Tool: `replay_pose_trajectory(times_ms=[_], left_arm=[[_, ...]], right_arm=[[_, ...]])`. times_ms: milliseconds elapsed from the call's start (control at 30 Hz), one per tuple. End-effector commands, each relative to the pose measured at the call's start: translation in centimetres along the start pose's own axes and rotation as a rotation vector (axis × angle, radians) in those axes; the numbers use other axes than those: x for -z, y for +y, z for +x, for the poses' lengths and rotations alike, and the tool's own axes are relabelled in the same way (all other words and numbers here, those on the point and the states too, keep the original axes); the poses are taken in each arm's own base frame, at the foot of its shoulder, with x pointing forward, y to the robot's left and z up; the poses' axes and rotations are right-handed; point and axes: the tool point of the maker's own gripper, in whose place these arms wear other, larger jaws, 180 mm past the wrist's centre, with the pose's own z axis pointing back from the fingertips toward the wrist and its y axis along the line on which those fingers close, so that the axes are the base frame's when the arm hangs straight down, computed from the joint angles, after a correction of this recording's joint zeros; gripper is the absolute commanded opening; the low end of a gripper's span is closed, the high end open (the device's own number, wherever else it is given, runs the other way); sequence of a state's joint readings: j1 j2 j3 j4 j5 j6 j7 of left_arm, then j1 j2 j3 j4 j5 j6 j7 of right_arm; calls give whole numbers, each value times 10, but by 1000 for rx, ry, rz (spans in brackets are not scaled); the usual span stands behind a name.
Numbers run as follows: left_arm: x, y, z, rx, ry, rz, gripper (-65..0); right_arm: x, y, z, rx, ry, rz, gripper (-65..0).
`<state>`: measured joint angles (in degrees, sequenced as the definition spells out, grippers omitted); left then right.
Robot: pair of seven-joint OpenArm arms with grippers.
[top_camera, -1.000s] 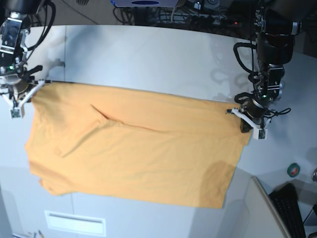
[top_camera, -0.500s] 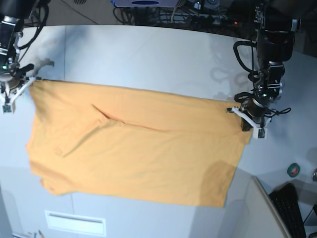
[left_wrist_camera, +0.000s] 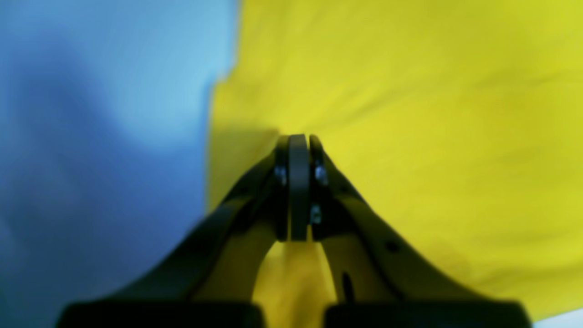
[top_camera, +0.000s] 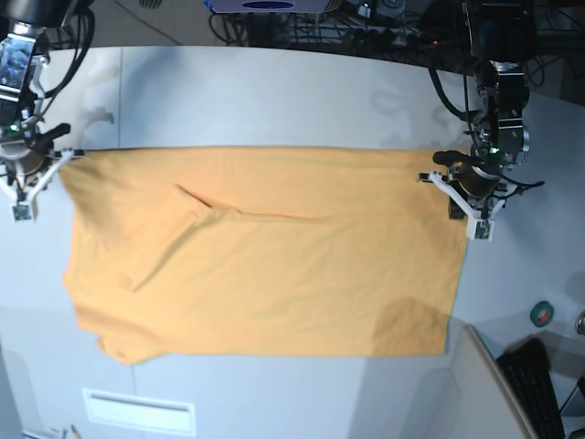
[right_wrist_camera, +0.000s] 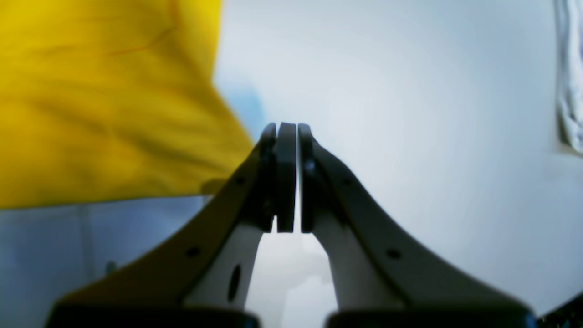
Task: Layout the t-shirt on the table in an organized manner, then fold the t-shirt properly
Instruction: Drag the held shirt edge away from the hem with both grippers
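t-shirt [top_camera: 265, 256]: orange, spread nearly flat across the middle of the counter [top_camera: 274, 91], plain side up, no print showing; its long top edge runs almost straight from one gripper to the other.
folds: a diagonal crease and a shallow ridge in the cloth toward the base view's left; bottom left corner is uneven.
left gripper [top_camera: 468, 203]: on the base view's right, at the shirt's top corner; the wrist view shows its jaws pressed together with yellow-orange cloth all round the tips, clamped on the shirt's edge.
right gripper [top_camera: 29, 183]: on the base view's left, at the opposite top corner; jaws together; in its wrist view the cloth lies just beside the tips, and the shirt's corner is pinched in the jaws.
counter: pale grey-white, bare around the shirt on all sides.
surroundings: black keyboard [top_camera: 539, 389] at the lower right corner.
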<state>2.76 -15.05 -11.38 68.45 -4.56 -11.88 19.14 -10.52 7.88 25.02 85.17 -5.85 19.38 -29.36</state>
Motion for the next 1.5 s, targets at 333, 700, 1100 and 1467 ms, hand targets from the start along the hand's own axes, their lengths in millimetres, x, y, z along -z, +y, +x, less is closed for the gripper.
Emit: replay_pose_trajectory(times_ms=[333, 700, 1100, 1467], left_arm=[[18, -7, -20, -54, 62, 1, -650], [17, -2, -44, -6, 126, 16, -650], [-25, -4, -102, 46, 201, 11, -650], [-62, -13, -124, 89, 217, -9, -650]], right_arm=[[38, 32, 9, -1, 42, 94, -650], [37, 41, -55, -1, 175, 119, -650], [-6, 39, -109, -64, 227, 105, -650], [-23, 15, -143, -33, 291, 54, -650]])
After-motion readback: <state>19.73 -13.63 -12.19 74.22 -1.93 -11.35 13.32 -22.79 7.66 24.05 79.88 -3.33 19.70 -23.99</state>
